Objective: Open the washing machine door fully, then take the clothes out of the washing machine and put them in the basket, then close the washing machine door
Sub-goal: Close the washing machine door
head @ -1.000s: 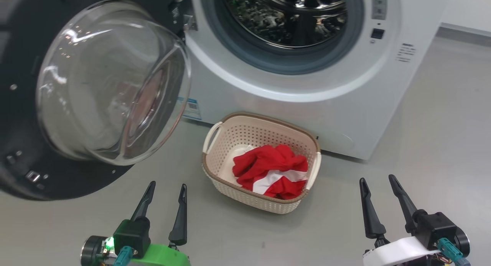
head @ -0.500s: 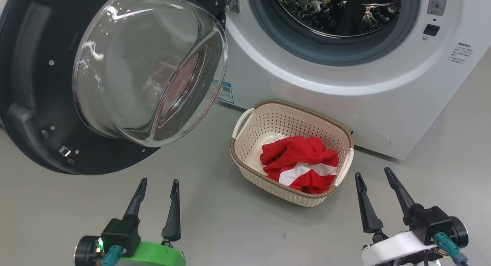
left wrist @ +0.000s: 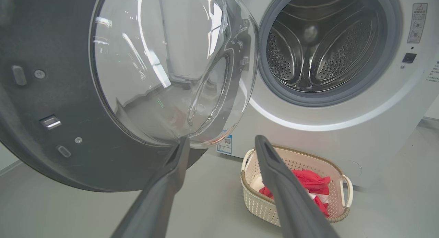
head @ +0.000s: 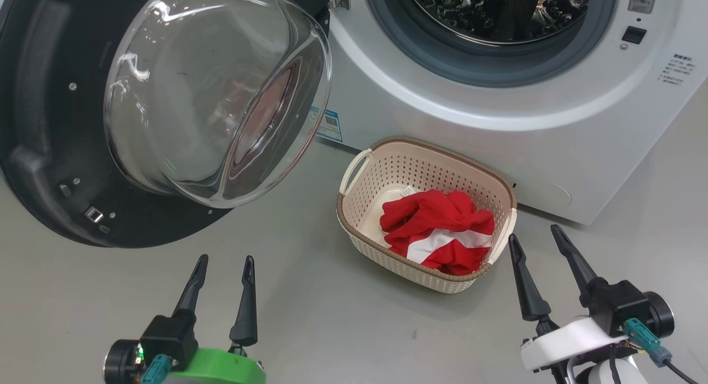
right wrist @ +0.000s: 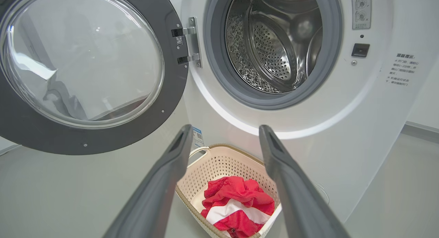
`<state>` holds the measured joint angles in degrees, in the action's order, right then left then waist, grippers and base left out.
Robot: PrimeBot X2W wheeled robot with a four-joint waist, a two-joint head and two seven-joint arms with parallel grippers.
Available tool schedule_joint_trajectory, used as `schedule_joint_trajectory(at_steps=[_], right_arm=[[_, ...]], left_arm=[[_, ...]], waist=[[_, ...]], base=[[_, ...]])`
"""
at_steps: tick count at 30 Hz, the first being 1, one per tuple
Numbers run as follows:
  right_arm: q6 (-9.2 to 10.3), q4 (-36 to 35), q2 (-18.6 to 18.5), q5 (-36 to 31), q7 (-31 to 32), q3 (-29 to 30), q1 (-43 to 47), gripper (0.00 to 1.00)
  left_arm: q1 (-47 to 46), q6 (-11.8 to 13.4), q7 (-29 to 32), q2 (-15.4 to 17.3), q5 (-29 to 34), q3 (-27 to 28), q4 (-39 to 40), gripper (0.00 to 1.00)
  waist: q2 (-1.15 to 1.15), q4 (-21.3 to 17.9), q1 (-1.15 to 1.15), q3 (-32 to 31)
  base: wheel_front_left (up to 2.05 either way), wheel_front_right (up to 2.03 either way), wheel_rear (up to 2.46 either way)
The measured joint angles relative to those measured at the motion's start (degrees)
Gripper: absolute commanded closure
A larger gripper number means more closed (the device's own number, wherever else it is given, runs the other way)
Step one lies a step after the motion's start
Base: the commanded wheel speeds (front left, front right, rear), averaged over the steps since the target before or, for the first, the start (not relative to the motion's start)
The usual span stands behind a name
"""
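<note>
Facing the spread left claw, the washing machine door stands open; right claw spread too

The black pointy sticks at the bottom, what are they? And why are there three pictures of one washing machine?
They are the fingers of a robot's two hands, called grippers. One picture comes from a camera on its head, looking down: the left gripper is at the lower left, the right gripper at the lower right. Both are open and hold nothing. The other two pictures come from cameras on its wrists, looking along the fingers. On the grey floor stands a white washing machine, its round door swung open, its steel drum looking empty. In front sits a cream basket with red and white clothes inside.
</note>
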<state>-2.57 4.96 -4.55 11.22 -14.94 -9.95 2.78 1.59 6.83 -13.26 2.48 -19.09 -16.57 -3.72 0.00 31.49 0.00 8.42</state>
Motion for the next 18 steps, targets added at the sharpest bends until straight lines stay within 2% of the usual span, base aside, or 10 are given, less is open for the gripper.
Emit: schedule_joint_trajectory(at_steps=[6, 7, 8, 9, 18], right_arm=[[-0.38, 0.4, -0.2, -0.3, 0.0, 0.0, -0.8, 0.00], [-0.40, 0.5, -0.2, -0.3, 0.0, 0.0, -1.0, 0.00], [-0.40, 0.6, -0.3, -0.3, 0.0, 0.0, -1.2, 0.00], [-0.41, 0.7, -0.4, -0.3, 0.0, 0.0, -1.2, 0.00], [-0.89, 1.6, -0.4, -0.3, 0.0, -0.1, -1.4, 0.00]], left_arm=[[0.0, 0.0, 0.0, 0.0, -0.2, 0.0, 0.2, 0.01], [0.0, 0.0, -0.1, 0.0, -0.2, 0.0, 0.2, 0.44], [0.1, 0.0, -0.5, 0.0, -0.3, -0.1, 0.2, 0.82], [0.1, 0.0, -0.5, 0.0, -0.4, -0.1, 0.3, 1.00], [0.1, 0.0, -0.5, 0.0, -1.3, -1.4, 1.6, 1.00]], waist=[[0.00, 0.0, 0.00, 0.2], [0.00, 0.0, 0.00, 0.3], [0.00, 0.0, 0.00, 0.3], [0.00, 0.1, 0.00, 0.3], [0.00, 0.1, 0.00, 0.3]], base=[[0.00, 0.00, 0.00], [0.00, 0.00, 0.00], [0.00, 0.00, 0.00], [0.00, 0.00, 0.00], [0.00, 0.00, 0.00]])
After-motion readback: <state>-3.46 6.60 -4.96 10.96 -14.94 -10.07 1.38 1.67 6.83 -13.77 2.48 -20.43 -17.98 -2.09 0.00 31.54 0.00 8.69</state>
